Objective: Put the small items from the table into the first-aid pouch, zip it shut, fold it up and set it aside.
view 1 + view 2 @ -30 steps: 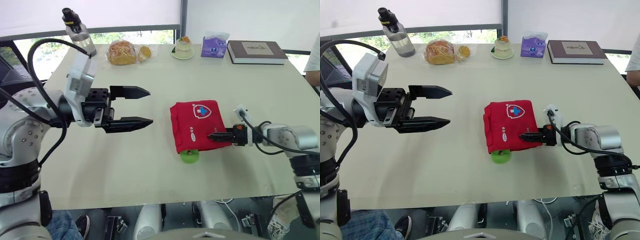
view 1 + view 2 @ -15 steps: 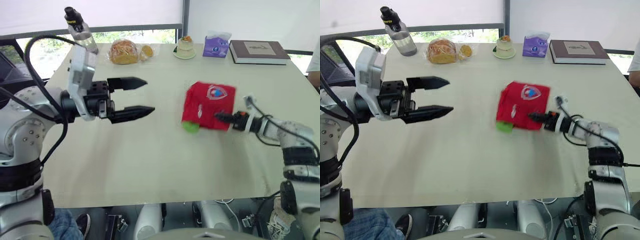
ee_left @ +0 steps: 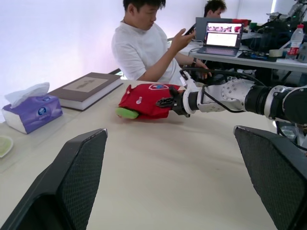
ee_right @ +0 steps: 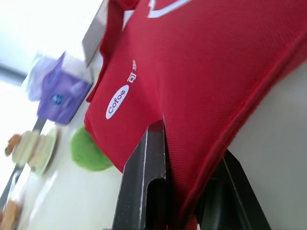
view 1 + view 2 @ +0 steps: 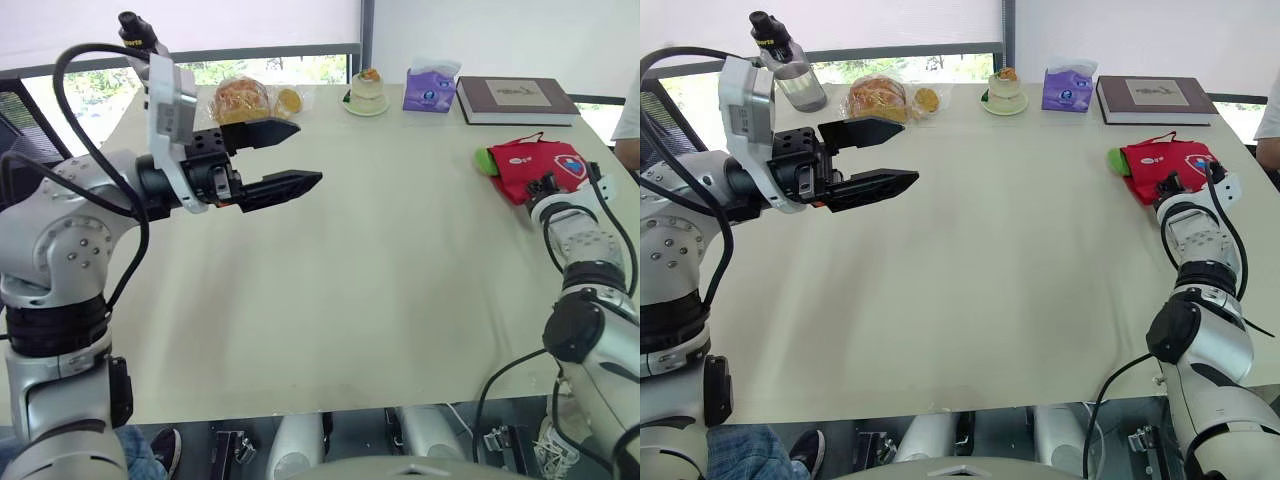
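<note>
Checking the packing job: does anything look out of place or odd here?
Yes. A green item pokes out from the edge of the red pouch at the right side of the table, rather than tucked inside. The right gripper is shut on the pouch.

Silver-grey robot arms (image 5: 62,238) with rounded black joints, looping black cables (image 5: 58,72), a white box (image 5: 172,95) on the left wrist; the left hand (image 5: 309,152) has two tapered black fingers (image 5: 262,131).
</note>
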Robot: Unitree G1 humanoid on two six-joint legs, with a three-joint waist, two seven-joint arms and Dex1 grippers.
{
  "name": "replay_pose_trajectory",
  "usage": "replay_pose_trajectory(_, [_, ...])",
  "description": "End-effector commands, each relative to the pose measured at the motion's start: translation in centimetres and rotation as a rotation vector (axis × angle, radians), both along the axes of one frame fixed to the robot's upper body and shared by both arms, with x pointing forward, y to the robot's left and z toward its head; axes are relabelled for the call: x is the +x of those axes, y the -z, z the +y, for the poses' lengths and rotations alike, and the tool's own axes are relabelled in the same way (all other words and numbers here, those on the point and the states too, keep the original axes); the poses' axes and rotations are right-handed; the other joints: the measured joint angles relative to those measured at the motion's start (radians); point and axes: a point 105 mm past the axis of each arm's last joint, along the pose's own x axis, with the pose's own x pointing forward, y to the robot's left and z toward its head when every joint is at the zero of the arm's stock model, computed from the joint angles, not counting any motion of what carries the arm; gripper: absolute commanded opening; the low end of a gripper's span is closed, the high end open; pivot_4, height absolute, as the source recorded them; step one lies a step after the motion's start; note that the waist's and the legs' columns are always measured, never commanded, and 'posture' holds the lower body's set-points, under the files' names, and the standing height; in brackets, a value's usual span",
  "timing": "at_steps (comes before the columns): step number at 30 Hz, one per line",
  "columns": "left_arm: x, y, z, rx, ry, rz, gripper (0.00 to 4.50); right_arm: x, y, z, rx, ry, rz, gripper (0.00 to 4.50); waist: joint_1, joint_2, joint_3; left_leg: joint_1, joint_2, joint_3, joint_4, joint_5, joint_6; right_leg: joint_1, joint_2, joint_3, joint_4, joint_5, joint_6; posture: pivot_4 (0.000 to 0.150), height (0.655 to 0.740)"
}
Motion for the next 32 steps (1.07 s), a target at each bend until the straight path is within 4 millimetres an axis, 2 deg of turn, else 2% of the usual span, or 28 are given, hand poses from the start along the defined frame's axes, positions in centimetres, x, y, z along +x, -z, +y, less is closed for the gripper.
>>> replay_pose_trajectory(1, [-0.2, -0.8, 0.0, -0.005, -0.007, -0.049, 4.50, 0.3, -2.1, 0.6, -0.058, -0.034, -0.071, 1.73, 0.000, 0.000, 0.000, 0.000, 0.000, 0.000, 0.000, 0.000, 0.000, 0.000, 0.000, 0.000, 0.000, 0.000, 0.000, 0.150, 0.7400])
replay_pose_trajectory(3, [-0.2, -0.4, 0.2, 0.000, -0.015, -0.043, 4.50, 0.1, -2.6, 1.1, -0.102, -0.076, -0.089, 2.83, 0.001, 0.000, 0.000, 0.000, 0.002, 0.000, 0.001, 0.000, 0.000, 0.000, 0.000, 0.000, 0.000, 0.000, 0.000, 0.150, 0.7400])
replay_pose_trajectory(5, [0.1, 0.5, 0.8, 0.007, -0.044, -0.027, 4.50, -0.2, -3.1, 1.9, -0.151, -0.143, -0.115, 3.37, 0.003, 0.000, 0.000, 0.000, 0.002, 0.000, 0.000, 0.000, 0.000, 0.000, 0.000, 0.000, 0.000, 0.000, 0.000, 0.150, 0.7400])
replay_pose_trajectory(7, [0.7, 2.1, 1.9, 0.038, -0.105, 0.003, 4.50, -1.0, -3.5, 3.0, -0.200, -0.232, -0.135, 4.42, 0.003, 0.000, 0.000, 0.000, 0.002, 0.000, 0.000, 0.000, 0.000, 0.000, 0.000, 0.000, 0.000, 0.000, 0.000, 0.150, 0.7400])
replay_pose_trajectory(12, [0.7, 4.8, 3.7, 0.065, -0.184, 0.067, 4.50, -4.3, -2.9, 5.5, -0.409, -0.482, -0.129, 4.42, 0.005, 0.000, 0.000, 0.001, 0.003, -0.002, -0.002, 0.000, 0.000, 0.000, -0.001, 0.000, 0.000, 0.000, 0.000, 0.150, 0.7400])
replay_pose_trajectory(15, [0.4, 6.8, 4.8, 0.097, -0.246, 0.112, 4.50, -7.4, -1.7, 6.2, -0.589, -0.650, -0.128, 4.42, 0.007, 0.001, 0.000, 0.000, 0.004, -0.002, -0.001, 0.000, 0.000, 0.000, -0.001, 0.000, -0.001, 0.000, 0.000, 0.150, 0.7400])
replay_pose_trajectory(16, [0.1, 7.6, 5.3, 0.098, -0.268, 0.129, 4.50, -8.6, -1.3, 6.4, -0.650, -0.710, -0.134, 4.42, 0.008, 0.002, 0.000, 0.001, 0.004, -0.002, -0.001, 0.000, 0.000, 0.000, -0.001, 0.000, -0.001, 0.000, 0.000, 0.150, 0.7400])
replay_pose_trajectory(19, [-1.0, 11.7, 8.0, 0.120, -0.394, 0.212, 4.50, -13.3, -0.2, 6.6, -0.827, -0.945, -0.176, 4.42, 0.010, 0.003, -0.001, 0.002, 0.003, -0.001, -0.003, 0.000, 0.000, 0.000, -0.003, 0.000, -0.003, 0.000, 0.000, 0.150, 0.7400])
replay_pose_trajectory(22, [-3.0, 14.5, 9.1, 0.138, -0.441, 0.276, 4.50, -15.9, -0.1, 6.1, -0.974, -1.018, -0.255, 4.42, 0.003, 0.003, 0.000, 0.001, 0.005, 0.000, -0.003, 0.000, 0.000, 0.000, -0.002, 0.000, -0.003, -0.001, 0.000, 0.150, 0.7400])
replay_pose_trajectory(25, [-4.9, 16.5, 9.4, 0.127, -0.470, 0.330, 4.50, -17.5, -0.4, 5.3, -1.133, -1.006, -0.369, 4.42, 0.005, 0.002, 0.000, 0.004, 0.008, 0.001, -0.002, 0.000, 0.000, 0.000, -0.002, -0.001, -0.003, -0.002, -0.002, 0.150, 0.7400])
replay_pose_trajectory(28, [-6.5, 18.5, 9.5, 0.159, -0.477, 0.371, 4.50, -18.7, -0.3, 4.7, -1.117, -1.015, -0.445, 4.42, 0.010, 0.002, 0.000, 0.004, 0.010, 0.001, 0.003, 0.000, 0.000, 0.002, -0.003, -0.004, -0.002, -0.002, -0.003, 0.150, 0.7400])
replay_pose_trajectory(32, [-7.0, 18.6, 8.9, 0.131, -0.464, 0.357, 4.50, -18.6, 0.3, 3.8, -1.142, -0.976, -0.417, 4.42, 0.016, 0.002, -0.001, 0.004, 0.009, 0.002, 0.003, 0.000, 0.000, 0.002, -0.011, -0.007, -0.002, -0.003, -0.004, 0.150, 0.7400])
